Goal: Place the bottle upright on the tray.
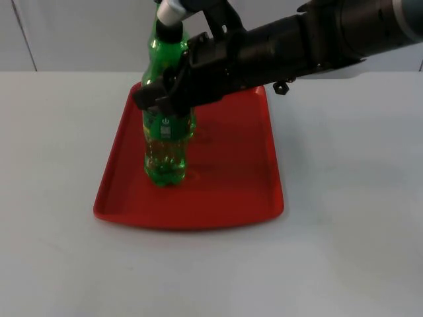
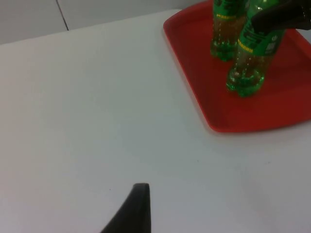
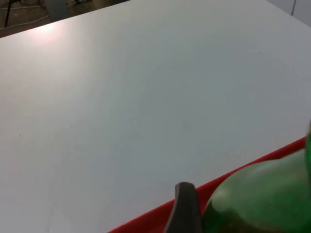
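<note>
We see the green bottle (image 1: pixel 168 142) standing upright on the red tray (image 1: pixel 231 165), toward the tray's left side, its base resting on the tray floor and its cap (image 1: pixel 170 11) pointing up. The left wrist view shows a second green bottle (image 2: pixel 224 29) just behind it on the same tray. The right end effector (image 1: pixel 165 94) is closed around the bottle's upper body, just above the label, a high grip that we judge keeps the bottle vertical while its base settles. In the right wrist view the green body (image 3: pixel 262 199) sits tight against a black fingertip (image 3: pixel 186 206). The placing looks nearly done; letting go and lifting away seem to be what is left. The left arm waits over the white bench (image 2: pixel 97 107), well apart from the tray, and we cannot tell how far its end effector is open
</note>
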Tool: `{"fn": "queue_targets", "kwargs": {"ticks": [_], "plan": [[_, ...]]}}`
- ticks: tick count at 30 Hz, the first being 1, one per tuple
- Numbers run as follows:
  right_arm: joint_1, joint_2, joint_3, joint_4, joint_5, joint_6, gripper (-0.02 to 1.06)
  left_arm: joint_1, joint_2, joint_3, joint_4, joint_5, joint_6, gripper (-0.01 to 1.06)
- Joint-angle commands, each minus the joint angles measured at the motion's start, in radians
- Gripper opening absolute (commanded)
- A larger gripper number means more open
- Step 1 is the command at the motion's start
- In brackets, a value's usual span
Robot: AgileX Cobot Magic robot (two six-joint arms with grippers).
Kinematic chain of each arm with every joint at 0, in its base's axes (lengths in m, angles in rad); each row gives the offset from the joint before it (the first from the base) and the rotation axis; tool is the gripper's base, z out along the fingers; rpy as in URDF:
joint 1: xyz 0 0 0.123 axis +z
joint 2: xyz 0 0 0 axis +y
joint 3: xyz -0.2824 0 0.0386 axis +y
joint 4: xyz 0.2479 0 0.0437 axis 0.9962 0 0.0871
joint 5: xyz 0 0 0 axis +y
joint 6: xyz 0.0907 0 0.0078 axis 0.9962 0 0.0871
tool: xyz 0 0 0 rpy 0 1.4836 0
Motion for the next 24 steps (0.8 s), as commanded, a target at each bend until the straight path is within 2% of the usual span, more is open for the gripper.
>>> {"fn": "queue_targets", "kwargs": {"ticks": [1,5,6,8,24], "plan": [[0.008,0.015,0.008,-0.031,-0.009,-0.002,0.39,0.001,-0.004,0.004,0.006,0.0,0.003,1.02],[0.008,0.015,0.008,-0.031,-0.01,-0.002,0.77,0.001,-0.004,0.004,0.006,0.0,0.003,1.02],[0.008,0.015,0.008,-0.031,-0.01,-0.002,0.77,0.001,-0.004,0.004,0.006,0.0,0.003,1.02],[0.008,0.015,0.008,-0.031,-0.013,-0.002,0.84,0.001,-0.004,0.004,0.006,0.0,0.003,1.02],[0.008,0.015,0.008,-0.031,-0.013,-0.002,0.84,0.001,-0.004,0.004,0.006,0.0,0.003,1.02]]}}
